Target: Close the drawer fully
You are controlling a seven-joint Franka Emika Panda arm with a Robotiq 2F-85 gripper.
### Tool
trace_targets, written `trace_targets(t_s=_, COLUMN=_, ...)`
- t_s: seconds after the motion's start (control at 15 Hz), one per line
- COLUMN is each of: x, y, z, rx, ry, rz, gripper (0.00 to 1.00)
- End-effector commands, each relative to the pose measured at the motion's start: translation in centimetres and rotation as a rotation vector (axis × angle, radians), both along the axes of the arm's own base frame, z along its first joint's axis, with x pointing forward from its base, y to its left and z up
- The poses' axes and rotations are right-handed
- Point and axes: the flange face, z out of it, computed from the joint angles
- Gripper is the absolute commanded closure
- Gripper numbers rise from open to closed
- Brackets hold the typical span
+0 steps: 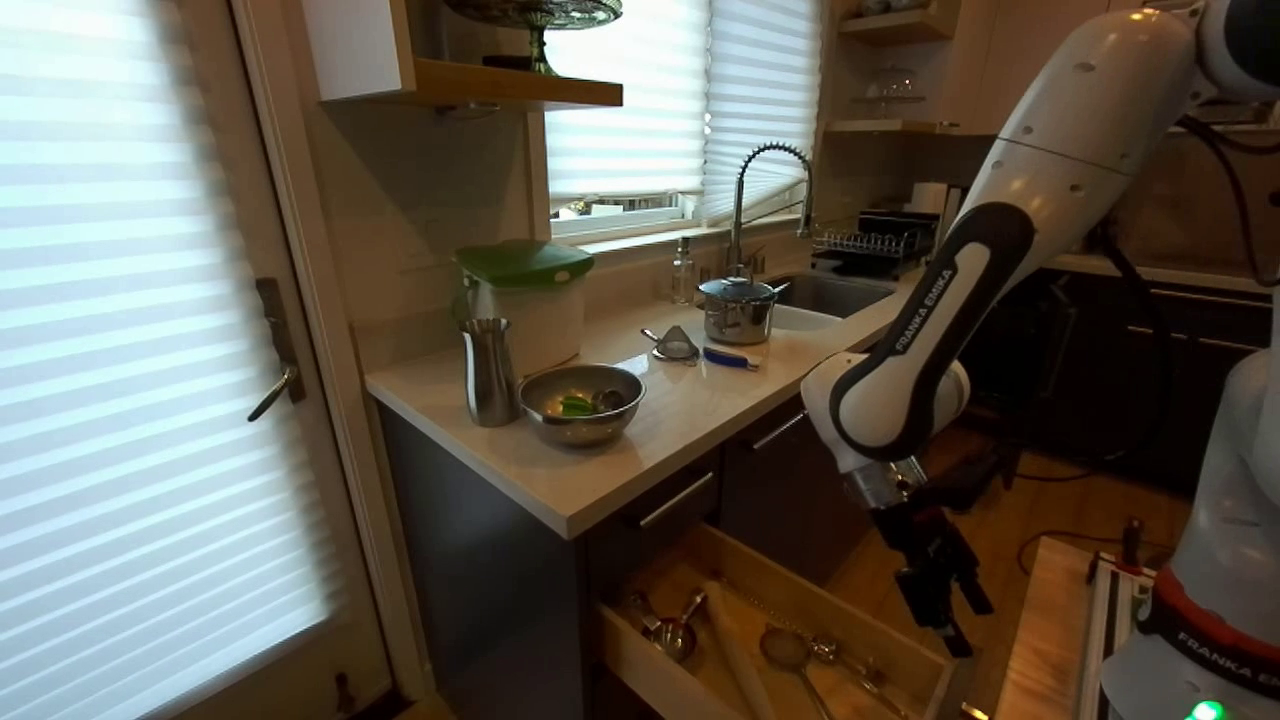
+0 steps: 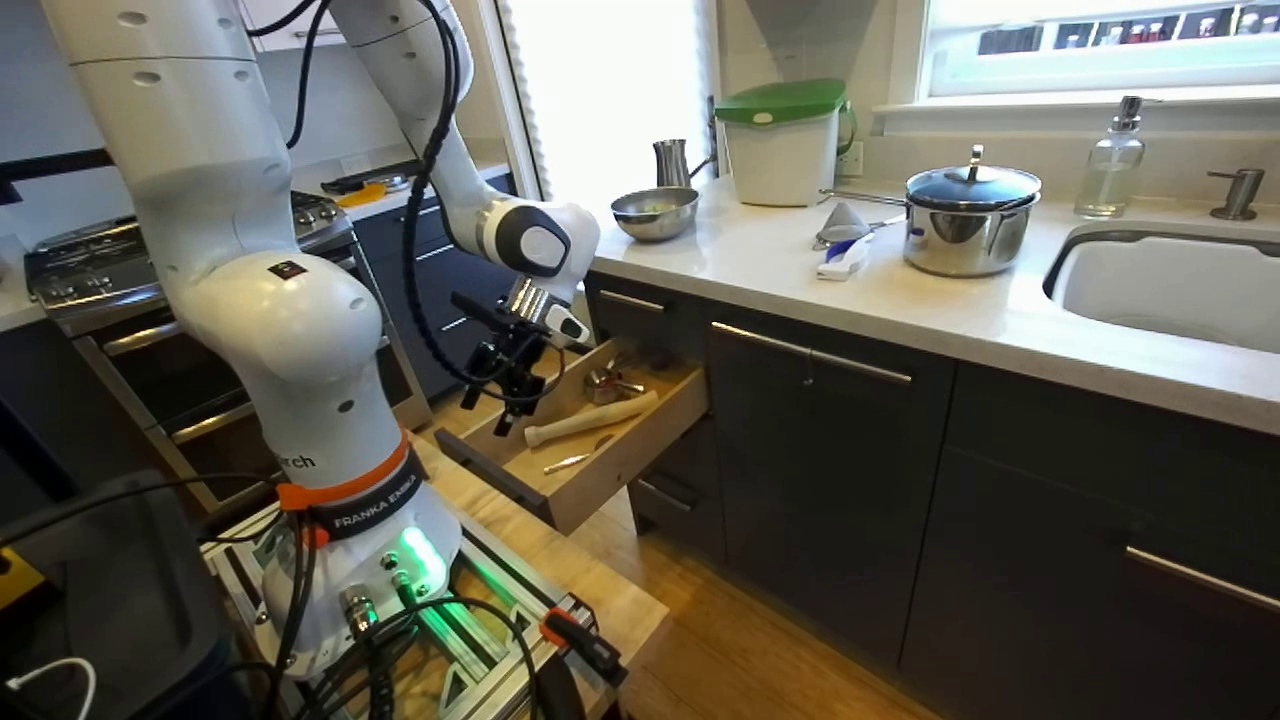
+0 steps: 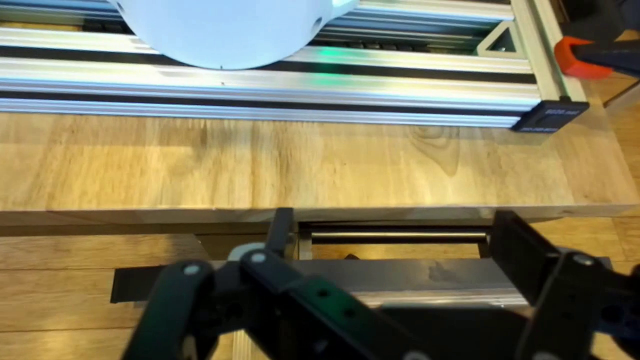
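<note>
While our black two-fingered gripper [image 3: 392, 237] hangs with its jaws spread wide, we've got the dark-fronted, pale wooden drawer [image 2: 630, 454] right near it, sticking way out below the white countertop [image 2: 760, 240].

The drawer [image 2: 630, 455] was pale wood-toned with a dark grey front panel [image 2: 495, 478]. The gripper [image 3: 392, 235] was black. The arm [image 1: 1080, 120] was white with black trim [image 1: 1008, 235] and white-on-black lettering [image 1: 924, 310]; its base band [image 2: 350, 483] was orange-red and its indicator light [image 2: 424, 562] green. Cabinet fronts [image 2: 820, 480] were dark grey with silver handles [image 2: 860, 366]. The countertop [image 1: 690, 410] was white. The bin [image 2: 775, 165] was white with a green lid [image 2: 785, 98]; the pot [image 2: 960, 240] was silver with a blue-tinted cover [image 2: 940, 188]. The bowl [image 2: 650, 222] was silver; one item [image 1: 577, 406] inside it was bright green. The door blind [image 1: 130, 400] carried horizontal white and pale-blue bands. The bench [image 3: 300, 165] showed light brown wood grain; the rails [image 3: 300, 84] were silver with black lines.
</note>
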Motion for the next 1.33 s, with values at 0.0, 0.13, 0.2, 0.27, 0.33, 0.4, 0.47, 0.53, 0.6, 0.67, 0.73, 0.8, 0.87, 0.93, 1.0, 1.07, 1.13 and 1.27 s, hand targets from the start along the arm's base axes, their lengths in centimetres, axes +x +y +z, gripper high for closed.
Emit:
trace_targets(t_s=0.0, x=0.1, y=0.0, z=-0.1, rx=-0.001, ry=0.004, rz=0.0, gripper=0.0)
trace_targets(t_s=0.13, x=0.5, y=-0.2, z=0.2, rx=0.001, ry=-0.008, rz=-0.007, gripper=0.0)
trace_targets(t_s=0.2, x=0.3, y=0.6, z=-0.3, rx=-0.014, ry=-0.032, rz=0.006, gripper=0.0)
trace_targets(t_s=0.27, x=0.2, y=1.1, z=-0.9, rx=-0.032, ry=-0.054, rz=0.018, gripper=0.0)
trace_targets(t_s=0.33, x=0.0, y=1.7, z=-1.4, rx=-0.039, ry=-0.072, rz=0.041, gripper=0.0)
trace_targets(t_s=0.4, x=-0.1, y=2.2, z=-2.0, rx=-0.037, ry=-0.083, rz=0.064, gripper=0.0)
trace_targets(t_s=0.47, x=0.0, y=2.7, z=-2.7, rx=-0.04, ry=-0.084, rz=0.087, gripper=0.0)
trace_targets(t_s=0.53, x=-0.3, y=3.0, z=-3.1, rx=-0.036, ry=-0.082, rz=0.105, gripper=0.0)
trace_targets(t_s=0.6, x=-0.9, y=3.4, z=-3.7, rx=-0.041, ry=-0.061, rz=0.119, gripper=0.0)
trace_targets(t_s=0.67, x=-1.3, y=3.7, z=-4.1, rx=-0.048, ry=-0.05, rz=0.136, gripper=0.0)
trace_targets(t_s=0.73, x=-1.7, y=3.9, z=-4.8, rx=-0.045, ry=-0.04, rz=0.156, gripper=0.0)
trace_targets(t_s=0.8, x=-2.0, y=3.9, z=-5.2, rx=-0.046, ry=-0.032, rz=0.174, gripper=0.0)
trace_targets(t_s=0.87, x=-2.2, y=3.9, z=-5.9, rx=-0.042, ry=-0.034, rz=0.187, gripper=0.0)
trace_targets(t_s=0.93, x=-2.3, y=4.0, z=-6.4, rx=-0.046, ry=-0.039, rz=0.194, gripper=0.0)
trace_targets(t_s=1.0, x=-2.6, y=3.6, z=-7.3, rx=-0.044, ry=-0.036, rz=0.195, gripper=0.0)
trace_targets(t_s=1.07, x=-2.7, y=3.4, z=-8.0, rx=-0.044, ry=-0.037, rz=0.196, gripper=0.0)
trace_targets(t_s=1.13, x=-2.8, y=3.3, z=-8.6, rx=-0.041, ry=-0.029, rz=0.193, gripper=0.0)
trace_targets(t_s=1.27, x=-2.7, y=3.5, z=-7.7, rx=-0.038, ry=-0.03, rz=0.187, gripper=0.0)
